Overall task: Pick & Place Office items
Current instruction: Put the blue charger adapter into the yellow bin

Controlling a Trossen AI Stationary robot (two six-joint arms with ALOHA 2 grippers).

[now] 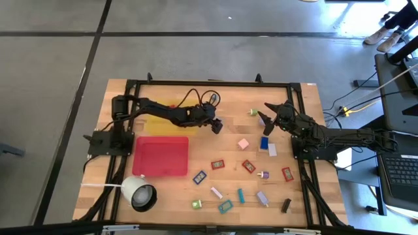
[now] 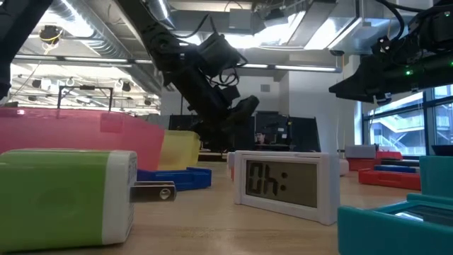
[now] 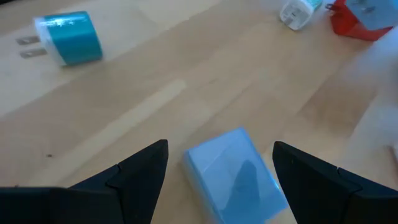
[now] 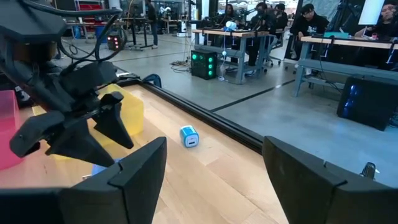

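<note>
Office items (image 1: 242, 167) lie scattered over the bare wood between the two arms and toward the near edge; none is in the red tray (image 1: 160, 155) yet, but a red one is in the yellow tray (image 1: 157, 121). The left gripper (image 1: 216, 125), jaws apart and empty, hangs over the table just beside the yellow tray; in its wrist view a pale blue block (image 3: 234, 175) sits between its fingers, untouched. The right gripper (image 1: 266, 120) is also open and empty, held above the far side near a small green piece (image 1: 251, 113).

Risks, as judged: a descent slightly off-centre could push the block away instead of straddling it; the grippers, being near each other, could collide.

Legible writing: a small display (image 2: 283, 185) shows "0h:".
</note>
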